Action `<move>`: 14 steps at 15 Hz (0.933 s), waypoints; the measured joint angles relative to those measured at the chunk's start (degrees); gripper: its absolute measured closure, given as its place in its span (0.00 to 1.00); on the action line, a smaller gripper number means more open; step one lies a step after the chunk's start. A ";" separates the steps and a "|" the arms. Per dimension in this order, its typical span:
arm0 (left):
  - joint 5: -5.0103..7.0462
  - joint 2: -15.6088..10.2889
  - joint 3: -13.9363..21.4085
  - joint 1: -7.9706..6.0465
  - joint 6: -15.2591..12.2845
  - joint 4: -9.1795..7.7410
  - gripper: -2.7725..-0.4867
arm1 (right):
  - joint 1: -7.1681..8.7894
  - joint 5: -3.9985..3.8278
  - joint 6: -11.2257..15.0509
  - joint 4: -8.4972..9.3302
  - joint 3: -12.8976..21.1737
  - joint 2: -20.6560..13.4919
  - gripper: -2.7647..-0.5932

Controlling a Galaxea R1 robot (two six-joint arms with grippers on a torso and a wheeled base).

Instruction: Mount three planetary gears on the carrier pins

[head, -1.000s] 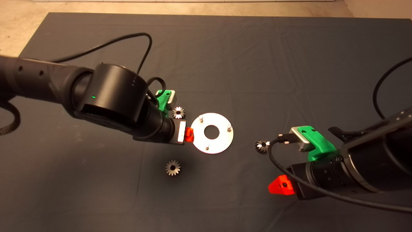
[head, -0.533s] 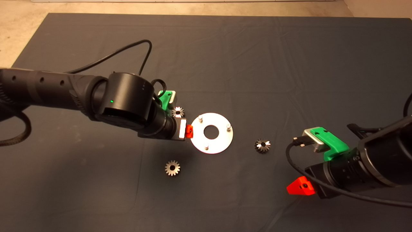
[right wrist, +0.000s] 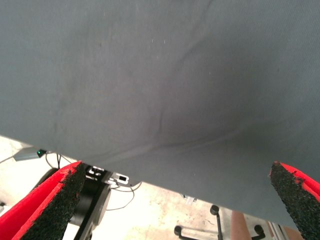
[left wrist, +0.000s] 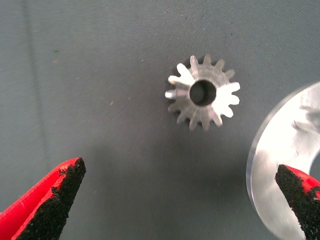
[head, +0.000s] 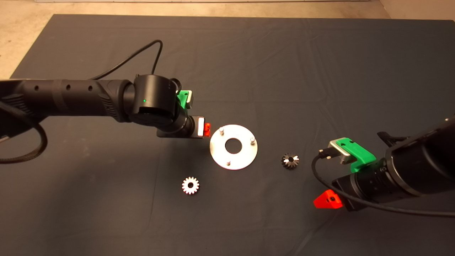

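Gears (head: 190, 185) (head: 290, 161) lie on the desk mat (head: 284, 64) on both sides of the round plate (head: 245, 158); its 3 pins (head: 221, 131) are bare. From the left wrist, the left hand (left wrist: 175, 200) is spread wide over a third gear (left wrist: 202, 93) just beside the plate. It looks small, hard and slippery, so pinch its toothed edge. The right hand (right wrist: 175, 200) waits, spread wide.

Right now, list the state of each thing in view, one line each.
Left tool: open, above the mat beside the plate, holding nothing.
Right tool: open, empty, near the mat's edge.
Gear under the left tool: flat on the mat, ungrasped.
Bright gear: flat on the mat.
Dark gear: on the mat.
Carrier pins: upright, all three bare.
Plate: flat on the mat.
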 joint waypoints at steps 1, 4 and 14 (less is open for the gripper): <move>-1.19 0.29 -1.05 0.64 0.52 0.21 0.01 | 0.00 0.05 -0.50 -0.09 -0.31 0.00 0.00; -2.56 1.09 -3.42 1.12 1.56 0.50 0.01 | -0.45 0.00 -1.24 -0.21 -0.85 0.00 0.00; -2.76 3.94 -6.44 2.51 5.29 3.93 0.01 | -1.25 0.10 -2.08 -0.44 -1.90 0.02 0.00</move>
